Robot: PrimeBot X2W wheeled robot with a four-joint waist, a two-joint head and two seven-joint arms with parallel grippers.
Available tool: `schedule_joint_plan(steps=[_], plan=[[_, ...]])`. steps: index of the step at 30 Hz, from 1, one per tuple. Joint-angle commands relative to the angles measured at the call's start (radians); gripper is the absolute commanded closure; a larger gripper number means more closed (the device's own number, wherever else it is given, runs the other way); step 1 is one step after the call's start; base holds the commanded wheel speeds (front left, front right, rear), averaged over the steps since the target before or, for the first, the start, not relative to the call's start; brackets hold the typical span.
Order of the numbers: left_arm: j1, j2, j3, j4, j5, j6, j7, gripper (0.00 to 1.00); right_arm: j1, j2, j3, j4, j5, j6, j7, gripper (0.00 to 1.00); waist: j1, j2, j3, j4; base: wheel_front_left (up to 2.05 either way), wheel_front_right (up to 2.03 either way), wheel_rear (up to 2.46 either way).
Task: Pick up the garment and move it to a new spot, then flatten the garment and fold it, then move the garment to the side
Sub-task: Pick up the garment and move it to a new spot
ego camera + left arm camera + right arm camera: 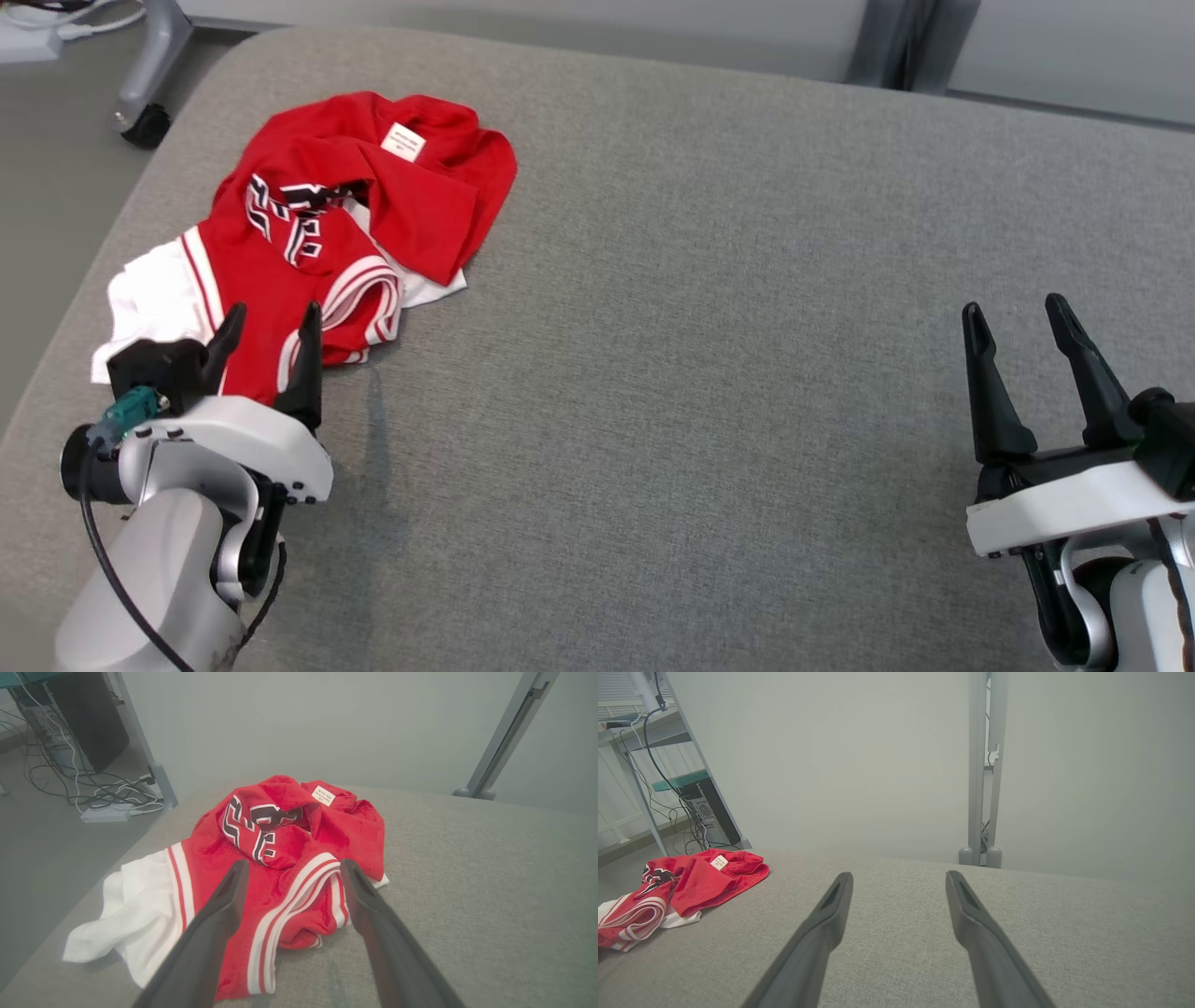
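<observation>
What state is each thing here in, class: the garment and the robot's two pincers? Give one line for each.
garment, crumpled in a heap, unfolded, label showing.
left pincer, open, at the garment's near edge, gripping nothing.
right pincer, open, apart from the garment, gripping nothing.

Grey fabric surface (709,373); PC tower (88,723) w/ cables (93,794); caster (147,124) on floor.

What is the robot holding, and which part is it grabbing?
Nothing. The left gripper is open, fingers spread at the near edge of the garment; the right gripper is open over the grey surface.
</observation>
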Motion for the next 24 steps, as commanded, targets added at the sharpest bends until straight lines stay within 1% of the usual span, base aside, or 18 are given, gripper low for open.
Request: schedule_joint_plan(steps=[1,8,12,14,15,16,17,18,20,24], plan=[[-0.043,0.002,0.003,0.033,-0.002,-0.011,0.006,0.00,-0.022,-0.004,0.002,-0.012,-0.009,0.000,0.006,0.00,0.0000,0.0000,0.070,-0.050,0.00,0.00,0.00],[-0.158,0.020,0.003,0.197,-0.009,-0.051,0.020,0.00,-0.080,-0.004,0.018,-0.021,-0.023,0.000,0.006,0.00,0.0000,0.0000,0.162,-0.101,0.00,0.00,0.00],[-0.195,0.026,0.007,0.266,-0.014,-0.058,0.016,0.00,-0.102,-0.004,0.018,-0.017,-0.028,0.000,-0.006,0.00,0.0000,0.0000,0.193,-0.119,0.00,0.00,0.00],[-0.202,0.026,0.009,0.279,-0.016,-0.060,0.014,0.00,-0.105,-0.004,0.019,-0.016,-0.028,0.000,-0.009,0.00,0.0000,0.0000,0.198,-0.123,0.00,0.00,0.00],[-0.208,0.029,0.012,0.292,-0.020,-0.062,0.011,0.21,-0.108,-0.004,0.020,-0.014,-0.029,0.000,-0.011,0.00,0.0000,0.0000,0.203,-0.126,0.00,0.00,0.00],[-0.212,0.032,0.014,0.305,-0.021,-0.063,0.009,0.54,-0.110,-0.004,0.021,-0.012,-0.029,0.000,-0.014,0.00,0.0000,0.0000,0.206,-0.130,0.00,0.00,0.00],[-0.216,0.031,0.013,0.317,-0.020,-0.065,0.009,0.75,-0.111,-0.004,0.021,-0.009,-0.029,0.000,-0.017,0.00,0.0000,0.0000,0.208,-0.132,0.00,0.00,0.00],[-0.220,0.030,0.013,0.327,-0.022,-0.068,0.004,1.00,-0.112,-0.004,0.021,-0.007,-0.029,0.000,-0.019,0.00,0.0000,0.0000,0.210,-0.134,0.00,0.00,0.00],[-0.230,0.021,0.025,0.335,-0.042,-0.081,-0.011,1.00,-0.116,-0.004,0.021,-0.002,-0.028,0.000,-0.026,0.00,0.0000,0.0000,0.211,-0.139,0.00,0.00,0.00],[-0.248,-0.012,0.065,0.319,-0.105,-0.127,-0.049,1.00,-0.115,-0.004,0.017,0.011,-0.019,0.000,-0.038,0.00,0.0000,0.0000,0.198,-0.149,0.00,0.00,0.00]])
